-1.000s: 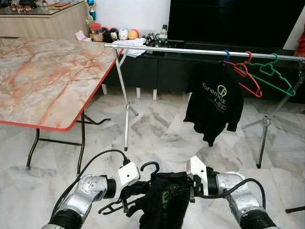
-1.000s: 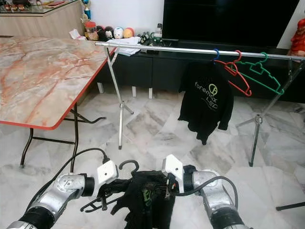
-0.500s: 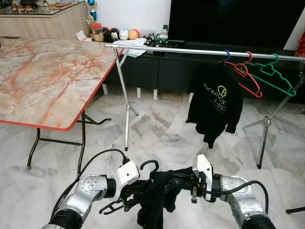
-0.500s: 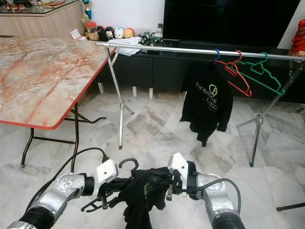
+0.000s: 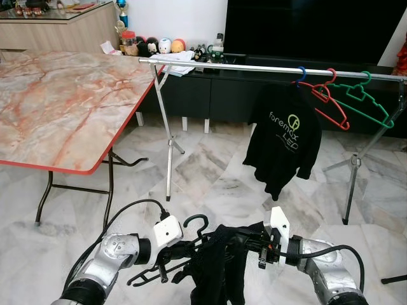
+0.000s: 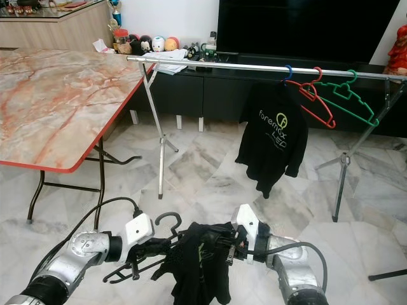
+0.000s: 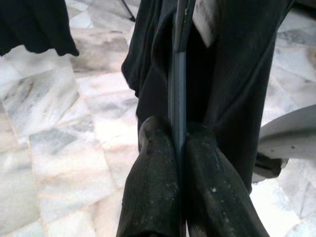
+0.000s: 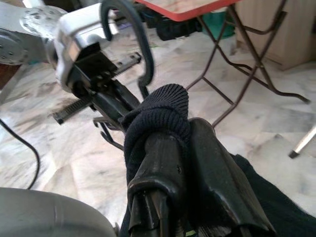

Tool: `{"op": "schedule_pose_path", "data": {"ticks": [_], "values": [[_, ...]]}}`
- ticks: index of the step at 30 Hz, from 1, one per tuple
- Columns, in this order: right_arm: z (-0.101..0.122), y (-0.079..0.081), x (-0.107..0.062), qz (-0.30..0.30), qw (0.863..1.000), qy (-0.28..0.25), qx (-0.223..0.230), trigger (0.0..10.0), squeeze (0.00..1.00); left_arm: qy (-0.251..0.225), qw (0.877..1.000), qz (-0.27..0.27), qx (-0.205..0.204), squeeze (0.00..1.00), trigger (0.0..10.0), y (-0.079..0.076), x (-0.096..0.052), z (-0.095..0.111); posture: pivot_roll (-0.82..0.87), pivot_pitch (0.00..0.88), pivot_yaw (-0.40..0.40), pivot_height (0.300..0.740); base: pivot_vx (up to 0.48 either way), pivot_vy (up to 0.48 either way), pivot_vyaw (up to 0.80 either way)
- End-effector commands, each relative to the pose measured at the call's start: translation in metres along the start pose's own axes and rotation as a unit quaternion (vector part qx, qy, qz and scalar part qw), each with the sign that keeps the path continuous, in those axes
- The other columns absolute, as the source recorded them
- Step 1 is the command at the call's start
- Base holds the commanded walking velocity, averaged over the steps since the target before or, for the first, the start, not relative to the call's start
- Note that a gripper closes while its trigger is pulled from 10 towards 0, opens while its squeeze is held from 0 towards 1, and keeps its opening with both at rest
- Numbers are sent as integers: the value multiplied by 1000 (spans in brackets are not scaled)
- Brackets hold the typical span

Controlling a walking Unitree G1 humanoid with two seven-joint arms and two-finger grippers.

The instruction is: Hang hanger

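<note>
Left eye view, read from the left: the marble-patterned, red-edged folding surface stands well apart from the work, and low in front of the robot the left gripper is clamped on one arm of the black plastic hanger, fingers pinched tight with the thin bar between them. A black shirt with a green logo is draped on that hanger, and the right gripper pinches the shirt's ribbed collar beside the hook. Ahead and above runs the silver clothes rail, carrying a hung black T-shirt, a red hanger and a green hanger. To do the step well, I judge both grippers should rise together, keep the hook upright and facing the rail, aim for the bare stretch left of the hung T-shirt, and loosen only once the hook sits over the bar.
</note>
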State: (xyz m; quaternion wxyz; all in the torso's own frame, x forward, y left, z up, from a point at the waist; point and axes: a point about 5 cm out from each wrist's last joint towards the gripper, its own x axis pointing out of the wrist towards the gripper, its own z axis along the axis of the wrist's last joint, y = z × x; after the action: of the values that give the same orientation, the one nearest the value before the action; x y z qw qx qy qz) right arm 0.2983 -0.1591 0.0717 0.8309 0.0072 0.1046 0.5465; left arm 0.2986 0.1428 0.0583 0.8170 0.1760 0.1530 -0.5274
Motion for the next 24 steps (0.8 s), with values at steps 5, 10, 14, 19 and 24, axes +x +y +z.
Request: {"op": "schedule_pose_path", "data": {"ticks": [5, 10, 14, 19, 24], "values": [[10, -8, -10, -57, 997, -50, -2, 0, 0, 20, 1000, 9, -1, 0, 0, 3, -11, -9, 30, 59, 1, 740, 0, 0, 0], [8, -12, -22, -104, 993, -59, -2, 0, 0, 46, 999, 22, -1, 0, 0, 4, -24, -21, 30, 61, 1, 740, 0, 0, 0], [-6, -15, -37, -168, 985, -27, -14, 0, 0, 56, 997, 56, -9, 0, 0, 8, -42, -32, 24, 64, 1, 740, 0, 0, 0], [-17, -16, -52, -227, 974, -18, -9, 0, 0, 77, 992, 95, -30, 0, 0, 11, -67, -49, 28, 66, 0, 740, 0, 0, 0], [-22, -14, -60, -248, 969, -19, -7, 0, 0, 124, 985, 121, -26, 0, 0, 9, -91, -68, 27, 70, 4, 740, 0, 0, 0]]}}
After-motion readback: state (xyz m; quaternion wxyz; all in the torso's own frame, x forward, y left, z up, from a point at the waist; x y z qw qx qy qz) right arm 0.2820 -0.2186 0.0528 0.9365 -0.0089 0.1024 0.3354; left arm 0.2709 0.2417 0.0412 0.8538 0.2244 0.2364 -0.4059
